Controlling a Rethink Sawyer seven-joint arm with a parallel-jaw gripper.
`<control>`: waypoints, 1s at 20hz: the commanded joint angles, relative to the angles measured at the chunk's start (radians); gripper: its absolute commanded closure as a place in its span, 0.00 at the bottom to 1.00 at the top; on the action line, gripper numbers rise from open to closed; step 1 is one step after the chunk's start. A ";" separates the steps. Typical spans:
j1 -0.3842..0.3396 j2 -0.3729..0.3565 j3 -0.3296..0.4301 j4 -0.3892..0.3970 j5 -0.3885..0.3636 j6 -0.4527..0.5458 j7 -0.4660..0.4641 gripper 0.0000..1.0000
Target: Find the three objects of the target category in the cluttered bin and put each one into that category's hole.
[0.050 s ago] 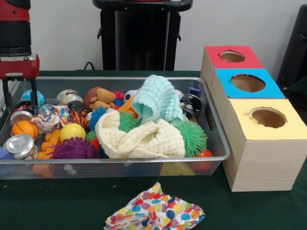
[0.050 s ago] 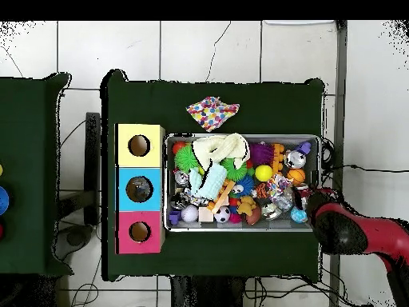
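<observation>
A green cloth covers the table (image 1: 57, 201), with a pale wall behind it and a tiled floor around it in the overhead view.

The gripper (image 1: 19, 98) hangs at the front view's left edge over the end of the wire bin (image 1: 218, 143). Two thin dark fingers (image 1: 5, 96) drop from its red body, standing apart with nothing between them; whether their tips touch anything in the bin cannot be made out. Just beside and below them lie a blue patterned ball (image 1: 31, 97), a silver tin (image 1: 20, 145) and a small orange basketball (image 1: 24, 128).

Further along the bin are a yellow ball (image 1: 72, 131), a purple spiky ball (image 1: 74, 149), a cream cloth (image 1: 144, 139) with a mint cloth (image 1: 156, 100) draped above it, and a green spiky ball (image 1: 193, 138) near the far end.

Well apart from the gripper, just past the bin's other end, stands a row of three boxes: the red-topped box (image 1: 232, 58), the blue-topped box (image 1: 247, 84) and the yellow-topped box (image 1: 268, 120), each with a round hole. A polka-dot cloth (image 1: 156, 213) lies crumpled on the table in front of the bin.
</observation>
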 commanded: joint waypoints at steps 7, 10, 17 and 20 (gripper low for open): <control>0.133 -0.224 -0.129 0.199 -0.097 -0.046 0.070 0.00; 0.198 -0.214 -0.194 0.204 -0.129 -0.105 0.151 0.00; 0.270 -0.194 -0.287 0.211 -0.101 -0.185 0.171 0.00; 0.272 -0.125 -0.300 0.170 -0.094 -0.223 0.149 0.00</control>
